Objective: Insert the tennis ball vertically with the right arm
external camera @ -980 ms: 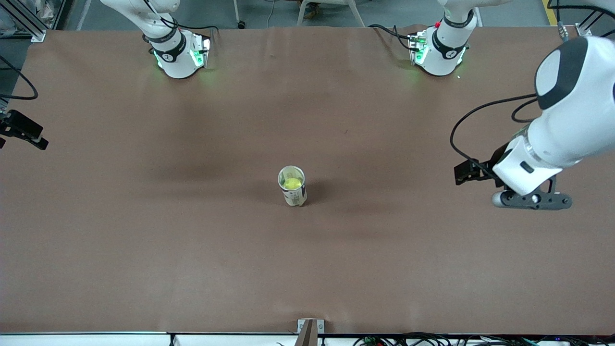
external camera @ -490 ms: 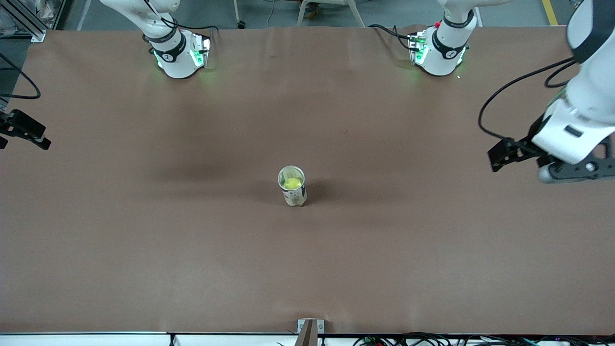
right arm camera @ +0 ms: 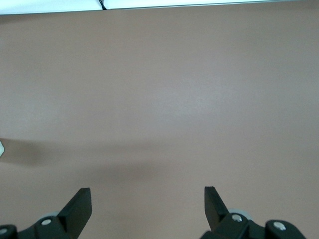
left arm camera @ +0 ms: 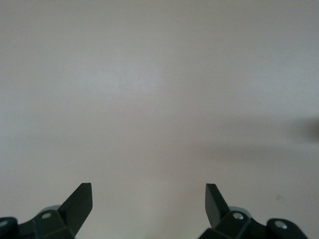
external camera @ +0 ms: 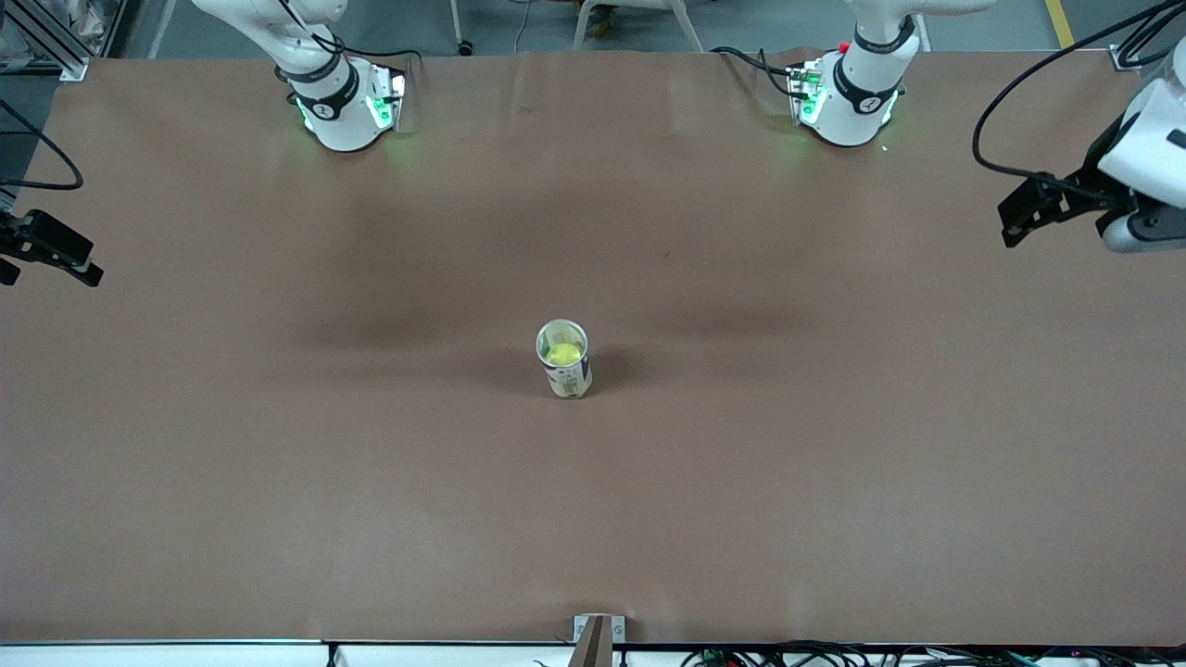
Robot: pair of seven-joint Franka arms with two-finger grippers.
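I see the tennis ball (external camera: pixel 563 354) already sitting inside the upright can (external camera: pixel 564 358) at mid-table, so the insertion looks done to me. My right gripper (right arm camera: pixel 147 205) hangs over the right arm's end of the table and my left gripper (left arm camera: pixel 148 203) over the left arm's end, both spread wide and holding nothing. The only risk I see is knocking that tall can over; the brown table (external camera: pixel 834 482) is bare around it.
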